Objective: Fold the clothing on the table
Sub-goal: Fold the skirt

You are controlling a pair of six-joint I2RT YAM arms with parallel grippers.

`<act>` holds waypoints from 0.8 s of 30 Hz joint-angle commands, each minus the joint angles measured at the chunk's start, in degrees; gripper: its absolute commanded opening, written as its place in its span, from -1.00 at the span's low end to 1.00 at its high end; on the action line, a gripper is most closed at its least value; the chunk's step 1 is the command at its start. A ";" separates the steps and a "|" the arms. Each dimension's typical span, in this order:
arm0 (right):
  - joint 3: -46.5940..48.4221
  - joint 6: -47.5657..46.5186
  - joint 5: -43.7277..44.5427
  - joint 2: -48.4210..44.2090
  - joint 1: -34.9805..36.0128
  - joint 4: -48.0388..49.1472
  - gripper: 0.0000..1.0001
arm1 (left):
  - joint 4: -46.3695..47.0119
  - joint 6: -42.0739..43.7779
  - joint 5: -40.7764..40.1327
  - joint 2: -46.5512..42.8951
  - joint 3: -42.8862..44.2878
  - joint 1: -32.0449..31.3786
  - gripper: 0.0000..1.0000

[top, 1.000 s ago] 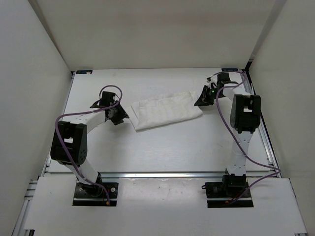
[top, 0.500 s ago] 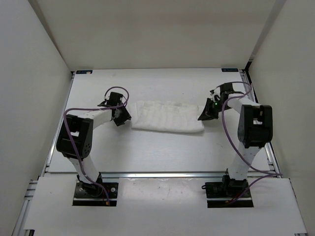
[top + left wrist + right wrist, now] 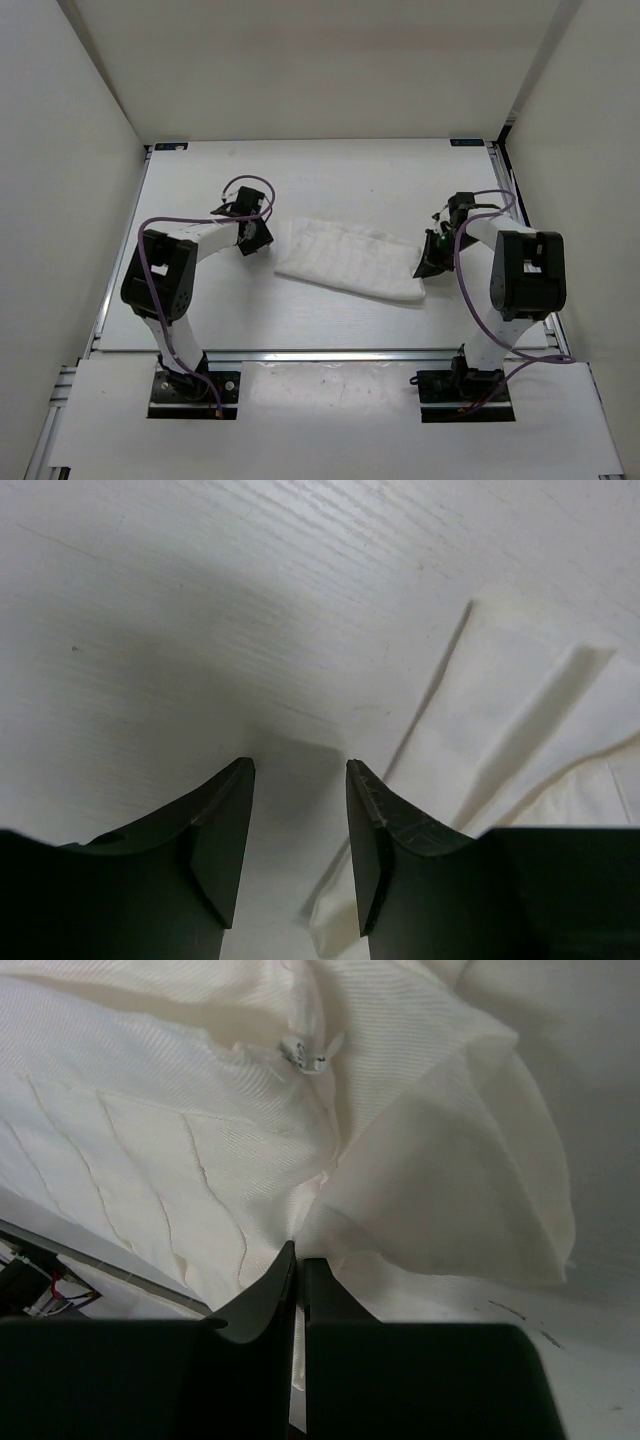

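The clothing [image 3: 350,260] is a white folded strip lying slantwise on the table [image 3: 330,170], its right end nearer the arms. My right gripper [image 3: 427,262] sits at that right end. In the right wrist view it [image 3: 299,1252] is shut on a pinched fold of the ribbed clothing [image 3: 200,1140]. My left gripper [image 3: 260,238] is just left of the strip's left end. In the left wrist view it [image 3: 300,768] stands open over bare table [image 3: 150,630], with the clothing's edge [image 3: 520,710] beside and under the right finger [image 3: 375,820].
White walls close in the table on the left, back and right. A silver rail [image 3: 330,355] runs along the near edge and another [image 3: 545,290] along the right side. Blue corner marks [image 3: 172,146] [image 3: 466,142] sit at the back corners.
The right gripper has pulled the clothing's right end toward the near edge, swinging the strip from tilted up at the right to tilted down. The left gripper shifted slightly to the right, still open.
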 commanded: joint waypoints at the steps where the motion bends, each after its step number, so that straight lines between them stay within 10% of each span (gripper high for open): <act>1: 0.51 -1.27 3.43 -2.75 -1.10 -3.79 -1.00 | -2.00 0.90 -5.36 2.49 4.16 -2.87 0.05; 7: 1.65 -2.15 3.87 -3.63 -1.10 -5.81 -1.00 | -1.84 2.21 -4.24 6.46 9.96 -6.30 -0.09; 10: 0.68 -1.71 3.35 -4.42 -0.75 -5.55 -1.00 | -3.67 3.27 -5.63 7.60 12.16 -7.10 -0.97; 24: 6.30 -3.03 5.01 -7.06 -3.13 -8.97 -0.98 | -6.14 5.74 -1.61 6.64 7.52 -13.34 -1.00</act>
